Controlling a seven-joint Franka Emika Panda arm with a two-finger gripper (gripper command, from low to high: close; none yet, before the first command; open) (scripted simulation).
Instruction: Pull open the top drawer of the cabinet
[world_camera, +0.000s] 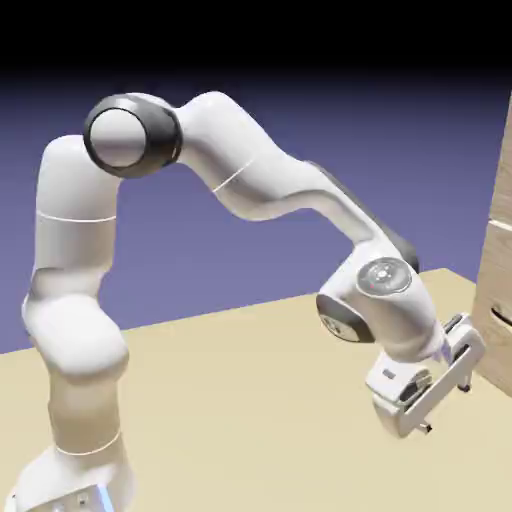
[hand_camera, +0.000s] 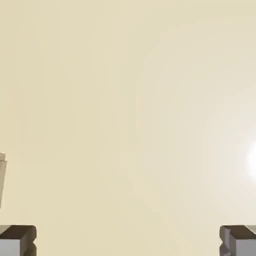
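The gripper (world_camera: 447, 388), jaws spread wide and empty, hangs low just beside the cabinet (world_camera: 497, 260), near the table (world_camera: 250, 400).

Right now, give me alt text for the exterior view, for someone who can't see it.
A white robot arm reaches low across a tan table, its open gripper empty and just short of a wood-grain cabinet at the right edge.

A pale beige table (world_camera: 250, 400) fills the lower half of the exterior frame, bearing the white arm's base (world_camera: 70, 490) at lower left and the wood-grain cabinet (world_camera: 497, 290) at the right edge.
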